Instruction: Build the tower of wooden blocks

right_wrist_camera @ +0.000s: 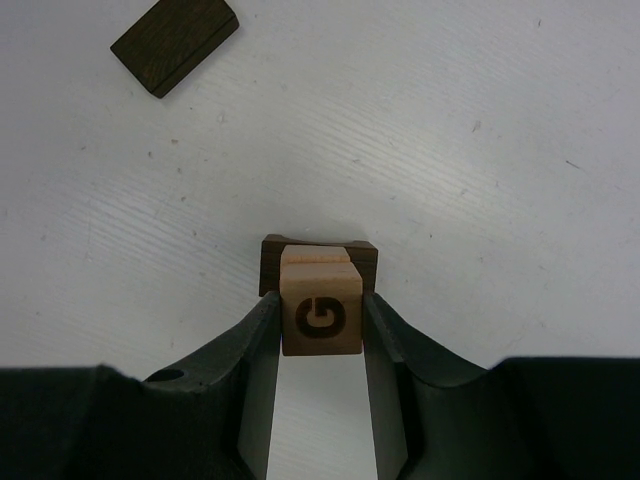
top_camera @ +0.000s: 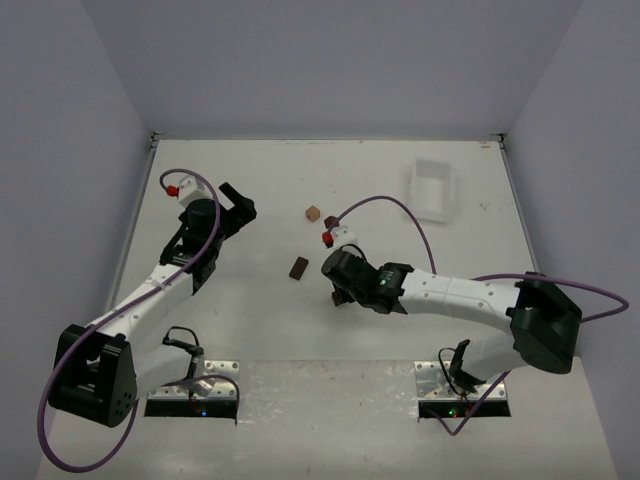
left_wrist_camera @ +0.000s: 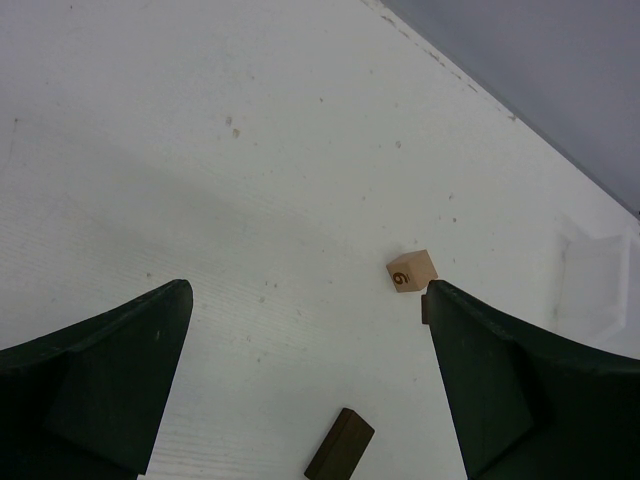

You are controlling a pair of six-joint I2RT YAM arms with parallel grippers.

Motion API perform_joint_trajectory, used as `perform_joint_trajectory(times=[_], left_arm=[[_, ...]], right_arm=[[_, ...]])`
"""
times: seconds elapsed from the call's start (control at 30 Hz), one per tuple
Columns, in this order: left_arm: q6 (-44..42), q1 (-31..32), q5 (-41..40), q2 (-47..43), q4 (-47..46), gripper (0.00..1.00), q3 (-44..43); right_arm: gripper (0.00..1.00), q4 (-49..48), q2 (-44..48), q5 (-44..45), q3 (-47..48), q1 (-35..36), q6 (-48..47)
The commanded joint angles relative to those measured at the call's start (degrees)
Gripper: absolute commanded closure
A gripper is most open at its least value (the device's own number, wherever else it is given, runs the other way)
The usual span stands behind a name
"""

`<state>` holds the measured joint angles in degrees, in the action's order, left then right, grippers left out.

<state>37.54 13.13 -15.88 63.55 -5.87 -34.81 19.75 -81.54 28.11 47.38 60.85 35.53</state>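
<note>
Near the middle of the table (top_camera: 260, 320), the right claw (right_wrist_camera: 320, 300) pinches the G block (right_wrist_camera: 320, 322), a tan cube. Both fingers press on its flat sides, so it cannot slip or turn. Right under it is a dark block (right_wrist_camera: 268, 264) with a tan bit (right_wrist_camera: 315, 254) showing on it. I cannot tell just how those two fit. I think the G block is going on top, so the tower is partly built. I cannot tell if it is touching the pile yet. The claw should let go only when the block sits flat, or the pile could tip.

A flat dark block (right_wrist_camera: 175, 40) lies near, and a tan cube (left_wrist_camera: 411, 270) with a number lies farther off. Both are loose. The left claw (left_wrist_camera: 308, 300) is spread wide and holds nothing. It hangs off to the side, out of the way. The white tray (top_camera: 432, 188) is at the far right.
</note>
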Motion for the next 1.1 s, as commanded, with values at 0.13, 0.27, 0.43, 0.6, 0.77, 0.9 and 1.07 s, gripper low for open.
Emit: perform_joint_trajectory(times=[0.13,0.27,0.43,0.6,0.77,0.9,1.07], left_arm=[[-0.4,-0.1,-0.5,-1.0,-2.9,0.0,-0.2],[-0.4,-0.1,-0.4,-1.0,-2.9,0.0,-0.1],[-0.4,-0.1,-0.3,-1.1,-2.8,0.0,-0.1],[-0.4,-0.1,-0.3,-1.1,-2.9,0.0,-0.1],[-0.4,-0.1,-0.2,-1.1,-2.9,0.0,0.0],[-0.5,-0.1,-0.1,-1.0,-3.0,0.0,0.0],[-0.4,-0.1,-0.1,-1.1,-3.0,0.0,0.1]], right_arm=[[0.64,0.9,-0.5,3.1,2.9,0.5,3.5],[0.64,0.6,-0.6,3.1,2.8,0.6,4.0],[0.63,0.1,-1.2,2.9,3.2,0.7,3.8],[0.63,0.2,-1.4,3.2,3.4,0.7,3.6],[0.63,0.2,-1.4,3.4,3.3,0.8,3.6],[0.63,0.2,-1.3,3.2,3.3,0.8,3.7],[0.63,-0.3,-1.0,2.7,3.1,0.8,3.7]])
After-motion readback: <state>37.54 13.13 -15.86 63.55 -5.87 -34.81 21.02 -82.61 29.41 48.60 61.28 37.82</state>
